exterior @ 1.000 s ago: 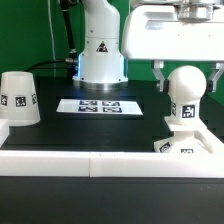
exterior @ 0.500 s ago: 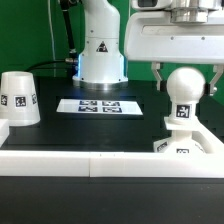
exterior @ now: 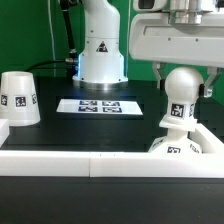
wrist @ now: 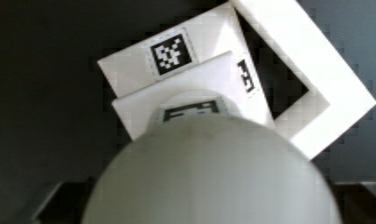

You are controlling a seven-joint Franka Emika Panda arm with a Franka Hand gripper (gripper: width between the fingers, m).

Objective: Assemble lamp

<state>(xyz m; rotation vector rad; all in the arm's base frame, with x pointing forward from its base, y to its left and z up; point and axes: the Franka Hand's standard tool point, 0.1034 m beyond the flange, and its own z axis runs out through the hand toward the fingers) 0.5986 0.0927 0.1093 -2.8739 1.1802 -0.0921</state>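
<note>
A: Tool state?
B: White two-finger tool [exterior: 183, 82] astride the round head of the white plastic bulb [exterior: 181, 88], one finger on each side. Clamped, not merely close.
A: And the bulb itself?
B: Upright, cylindrical stem with a black-and-white tag pointing down, foot meeting the flat square white plastic base [exterior: 180, 148] at the exterior view's right. In the wrist view, only the blurred dome of the bulb [wrist: 211, 170] filling the foreground, tagged base [wrist: 176, 60] beyond it. Seated fully or only resting on top: cannot tell from the views.
A: Shade?
B: White truncated-cone shade [exterior: 20, 98] standing on the black table [exterior: 60, 125], well apart at the exterior view's left, untouched. Marker board [exterior: 99, 105] lying flat between the two.
A: Progress, then?
B: Roughly midway by the look of it. Bulb brought to the base, probably still to be screwed home; shade yet to be fetched and set over the bulb.
</note>
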